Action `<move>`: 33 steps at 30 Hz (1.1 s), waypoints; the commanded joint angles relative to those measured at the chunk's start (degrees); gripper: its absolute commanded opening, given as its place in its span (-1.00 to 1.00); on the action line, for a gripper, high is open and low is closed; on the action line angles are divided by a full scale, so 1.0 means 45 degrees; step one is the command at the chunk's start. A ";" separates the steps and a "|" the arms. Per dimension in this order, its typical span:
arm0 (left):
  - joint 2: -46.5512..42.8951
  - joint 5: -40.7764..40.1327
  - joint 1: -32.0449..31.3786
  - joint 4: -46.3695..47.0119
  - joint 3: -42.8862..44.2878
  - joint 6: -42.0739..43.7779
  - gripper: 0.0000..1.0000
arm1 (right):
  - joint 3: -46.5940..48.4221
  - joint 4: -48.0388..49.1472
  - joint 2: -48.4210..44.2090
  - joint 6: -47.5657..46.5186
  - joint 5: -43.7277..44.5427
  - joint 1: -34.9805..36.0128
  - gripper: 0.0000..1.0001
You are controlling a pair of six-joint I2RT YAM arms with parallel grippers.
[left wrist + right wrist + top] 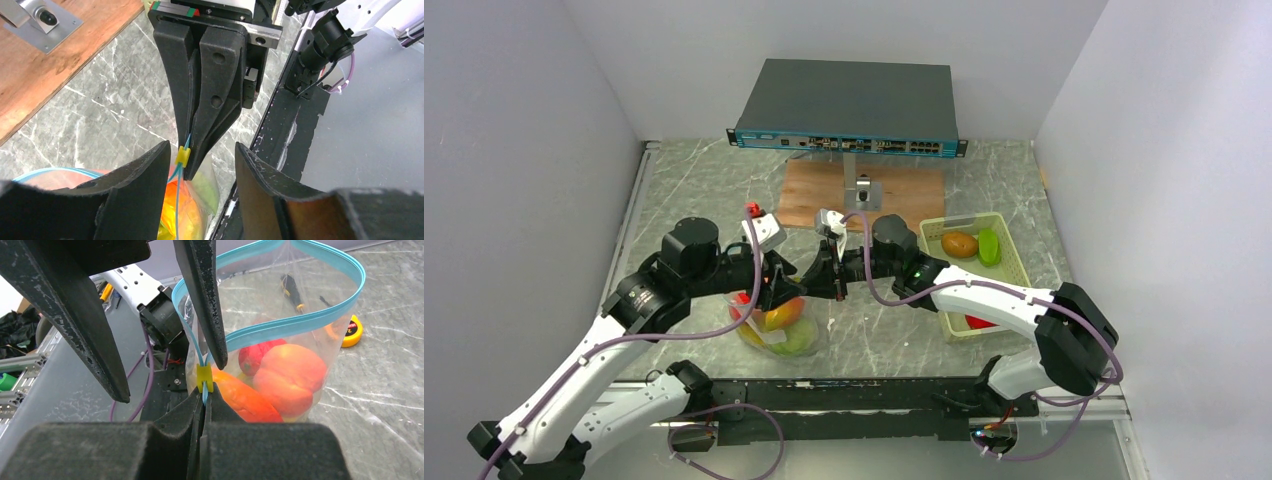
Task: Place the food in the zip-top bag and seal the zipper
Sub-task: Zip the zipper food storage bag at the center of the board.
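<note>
The clear zip-top bag (779,328) stands between the arms and holds food: a peach (290,377), an orange piece (245,401) and a red piece (252,357). Its teal zipper (300,322) gapes open in a loop. My right gripper (205,402) is shut on the zipper strip's end, just behind the yellow slider (204,377); it also shows in the top view (821,284). My left gripper (202,150) is open, its fingers (137,192) on either side of the slider (183,156), which lies close to one finger. More food, brown-orange (960,244), green (989,246) and red (979,322), lies in the tray.
The pale green tray (1016,262) sits right of the bag. A yellow tape measure (352,332) lies on the marble beyond the bag. A wooden board (819,190) with a metal bracket (862,190) and a network switch (844,105) stand at the back.
</note>
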 commanded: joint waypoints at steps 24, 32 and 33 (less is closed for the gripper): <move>0.0124 -0.0170 0.0138 0.0004 -0.0433 0.0058 -0.58 | 0.0109 0.0906 -0.0591 0.0038 -0.0239 -0.0011 -1.00; -0.0046 -0.0779 0.0135 -0.0633 -0.0228 0.0265 -0.95 | -0.0519 0.1241 -0.1004 0.0910 0.1342 -0.0020 -1.00; -0.0126 -0.0909 0.0128 -0.0697 -0.0228 0.0300 -0.96 | -0.0756 0.1399 -0.1143 0.1070 0.1665 -0.0020 -1.00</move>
